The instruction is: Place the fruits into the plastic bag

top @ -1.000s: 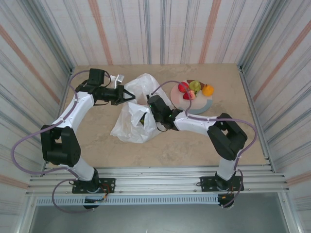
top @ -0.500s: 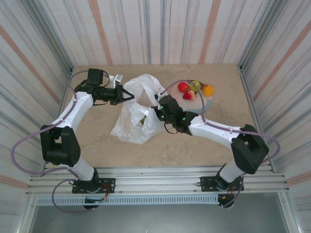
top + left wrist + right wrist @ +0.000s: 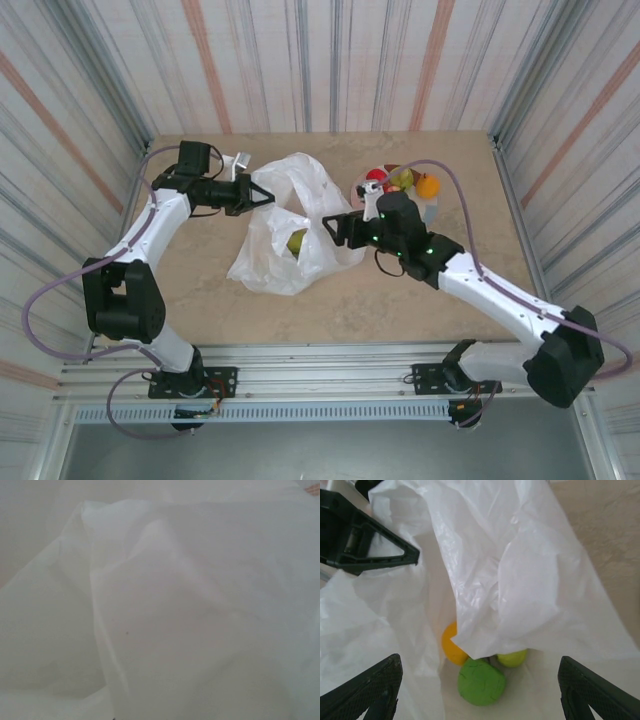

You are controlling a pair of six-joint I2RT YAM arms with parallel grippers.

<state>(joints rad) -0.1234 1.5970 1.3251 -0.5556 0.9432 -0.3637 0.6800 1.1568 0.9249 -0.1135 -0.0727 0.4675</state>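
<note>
Striped walls frame the beige desk [image 3: 190, 290], where your left hand [image 3: 258, 194] sits at the rim of the plastic bag [image 3: 300, 178], apparently propping its mouth up so fruit can drop in; whether its jaws are clamped on the film cannot be told. Your right hand [image 3: 337, 226] hovers wide and empty at that mouth, looking down on three fruits [image 3: 481, 681] lying inside, while others wait on the plate [image 3: 432, 212] close by.

Bright, even, soft-shadowed light; plastic bag [image 3: 165, 620] film milky and out of focus in left wrist view.
</note>
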